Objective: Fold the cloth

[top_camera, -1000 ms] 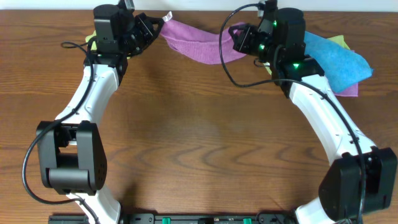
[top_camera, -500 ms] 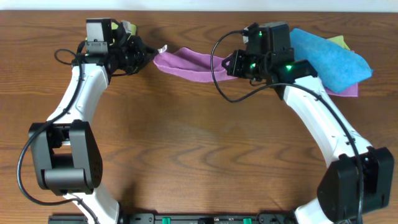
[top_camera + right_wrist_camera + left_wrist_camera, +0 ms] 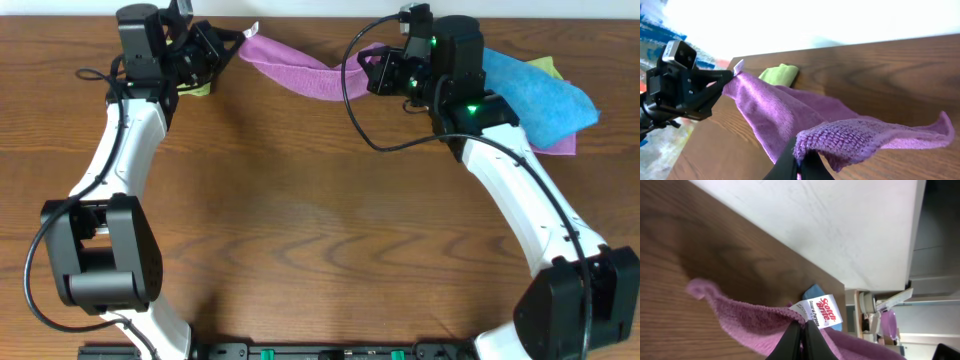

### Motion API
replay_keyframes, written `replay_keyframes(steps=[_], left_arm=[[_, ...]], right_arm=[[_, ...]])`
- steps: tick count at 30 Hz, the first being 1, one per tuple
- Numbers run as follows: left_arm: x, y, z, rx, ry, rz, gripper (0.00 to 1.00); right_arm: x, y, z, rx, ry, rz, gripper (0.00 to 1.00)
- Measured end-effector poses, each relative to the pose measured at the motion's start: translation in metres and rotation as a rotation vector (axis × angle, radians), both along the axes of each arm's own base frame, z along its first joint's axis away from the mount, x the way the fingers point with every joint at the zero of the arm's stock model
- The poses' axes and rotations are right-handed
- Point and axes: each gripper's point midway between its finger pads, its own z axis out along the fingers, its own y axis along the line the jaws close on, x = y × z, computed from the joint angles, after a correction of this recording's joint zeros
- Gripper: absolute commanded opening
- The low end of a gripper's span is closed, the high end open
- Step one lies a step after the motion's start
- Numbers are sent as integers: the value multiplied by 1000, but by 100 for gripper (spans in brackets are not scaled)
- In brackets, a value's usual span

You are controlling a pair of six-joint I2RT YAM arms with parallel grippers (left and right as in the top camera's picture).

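The magenta square terry cloth (image 3: 300, 72) is stretched between the left gripper (image 3: 236, 41) and right gripper (image 3: 370, 68), both clenched on its corners, their fingertips partly hidden by the fabric.

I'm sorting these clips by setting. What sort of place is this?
Probably a robotics lab or test bench rather than a home. A left arm and right arm are mounted at a wood-grain table with a plain white wall behind, and a purple cloth and blue cloth look like practice items.
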Motion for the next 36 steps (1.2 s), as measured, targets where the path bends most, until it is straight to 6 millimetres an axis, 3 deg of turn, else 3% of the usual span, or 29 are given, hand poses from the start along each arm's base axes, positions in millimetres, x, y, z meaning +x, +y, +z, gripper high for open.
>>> replay_keyframes(steps=[4,7,15,23,27,31,36], left_arm=[[-2,-8,11,-24,-14,-37,6],[-12,-16,11,-57,17,-98,6],[-58,-22,-39,-31,300,-170,6],[-86,-23,-59,13,405,-220,6],[-107,-22,-72,41,486,-252,6],[-131,-22,-83,80,565,-291,6],[-160,-12,-99,185,660,-327,6]], right_arm=[[-3,4,9,11,-8,33,2],[-17,5,1,-5,57,63,1],[-44,4,-28,-64,204,104,2],[-76,2,-58,-136,368,127,2],[-99,7,-74,-204,447,150,2],[-108,6,-85,-265,473,134,2],[-120,-8,-123,-311,544,89,2]])
